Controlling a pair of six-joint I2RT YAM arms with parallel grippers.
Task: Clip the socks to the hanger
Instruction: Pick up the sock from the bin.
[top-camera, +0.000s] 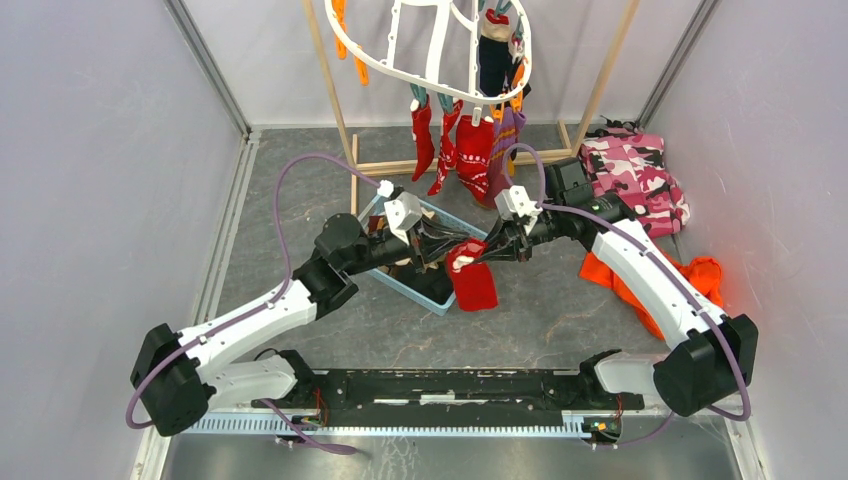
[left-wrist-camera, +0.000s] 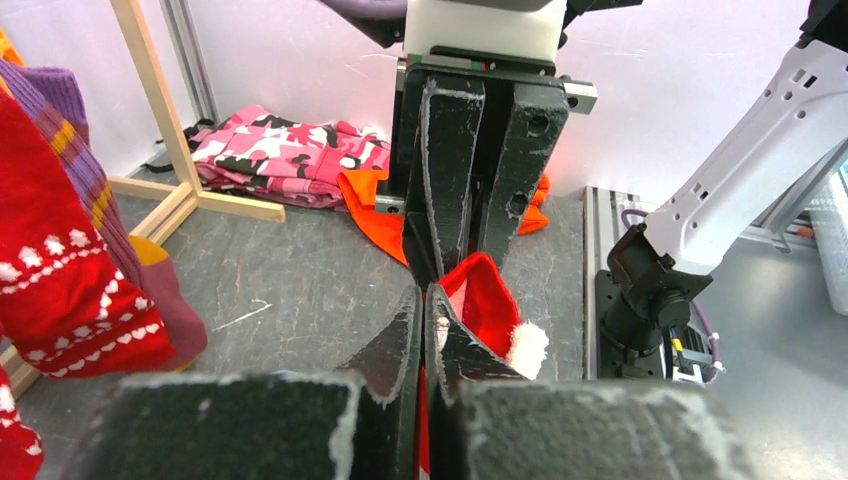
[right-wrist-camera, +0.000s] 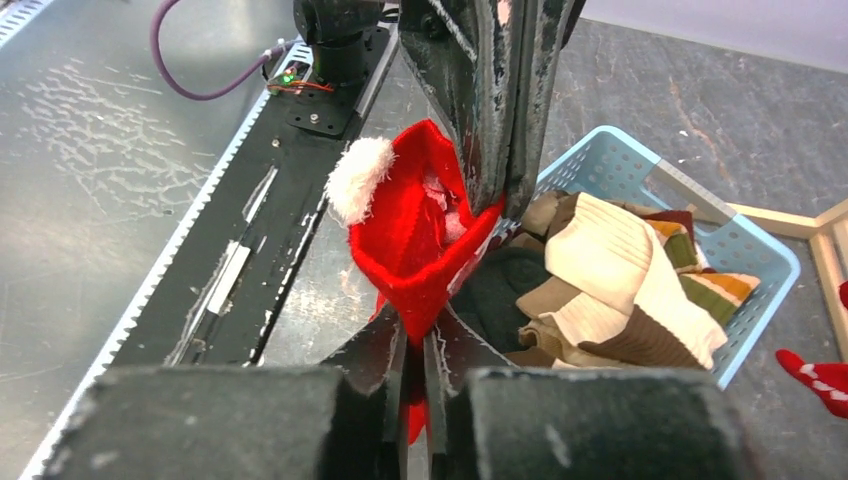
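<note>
One hanger (top-camera: 437, 55), one blue basket (right-wrist-camera: 620, 165)

Arms (top-camera: 250, 320): white shells are alternating with black rounded joints.
Cables (top-camera: 281, 215): purple cords are looping behind each wrist.
Fingers (left-wrist-camera: 450, 160): black, tapering, edges are showing pale scuffs.
Camera blocks (top-camera: 403, 212): white, sitting just behind the fingers.

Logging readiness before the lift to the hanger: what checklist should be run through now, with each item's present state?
1. Left gripper shut on red sock: ok.
2. Right gripper shut on same sock: ok.
3. Sock's lower end clear of basket: cannot tell.
4. Empty clip on hanger: ok, an orange clip at its left hangs bare.
5. Way up unobstructed: not ok, clipped socks hang just beyond the grippers.
</note>
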